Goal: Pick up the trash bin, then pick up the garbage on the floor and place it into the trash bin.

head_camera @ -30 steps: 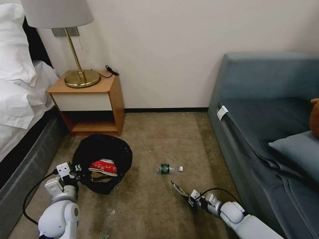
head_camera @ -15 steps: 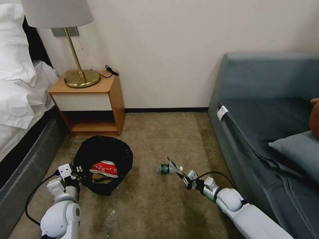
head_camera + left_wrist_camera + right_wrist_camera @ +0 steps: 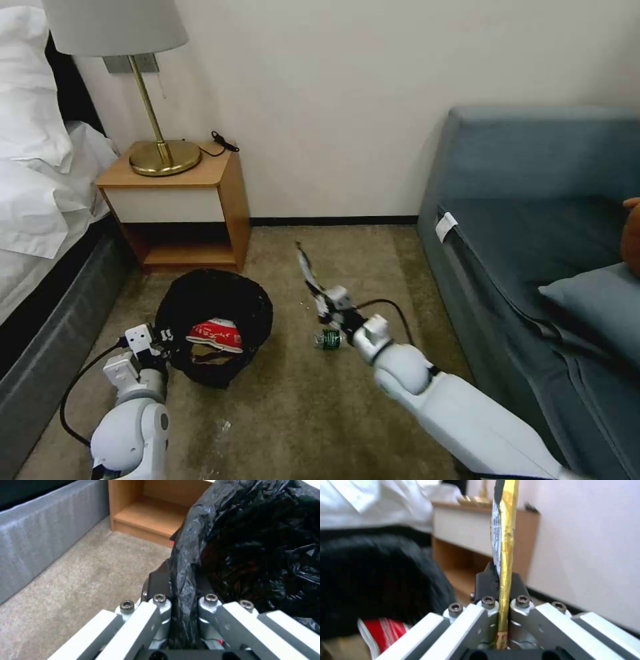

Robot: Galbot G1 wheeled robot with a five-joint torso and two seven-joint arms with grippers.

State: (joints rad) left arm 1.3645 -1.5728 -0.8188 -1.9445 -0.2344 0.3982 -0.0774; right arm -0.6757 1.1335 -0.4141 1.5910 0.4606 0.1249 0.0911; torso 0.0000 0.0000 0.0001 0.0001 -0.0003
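A bedroom corner seen from the robot's head. A grey sofa [image 3: 533, 220] fills the right of the frame, a bed with white linen [image 3: 33, 167] the left edge, and a wooden nightstand [image 3: 180, 200] with a brass lamp [image 3: 150, 100] sits upper left against a pale wall. Tan carpet, the floor [image 3: 287, 413], covers the lower middle.

The trash bin [image 3: 217, 313], lined with a crinkly black bag, sits lower left of centre, tipped toward the camera. Inside it lie a red-and-white packet [image 3: 215, 335] and, below that, a brown paper bag [image 3: 207, 360]. The left gripper [image 3: 160, 337], at the bin's lower left rim, is clamped on the bag-covered rim; its wrist camera shows black plastic pinched between the closed fingers [image 3: 160, 605].

The right gripper [image 3: 325, 303], at frame centre, pinches a thin gold snack wrapper [image 3: 305, 267] that stands upright above it. A second ago this gripper was low on the carpet at lower right; it has since risen and swung left toward the bin, so the wrapper is lifted and likely close to being dropped in.

A small clear bottle with a green label [image 3: 329, 339] lies on the carpet just below the right gripper, not yet collected.
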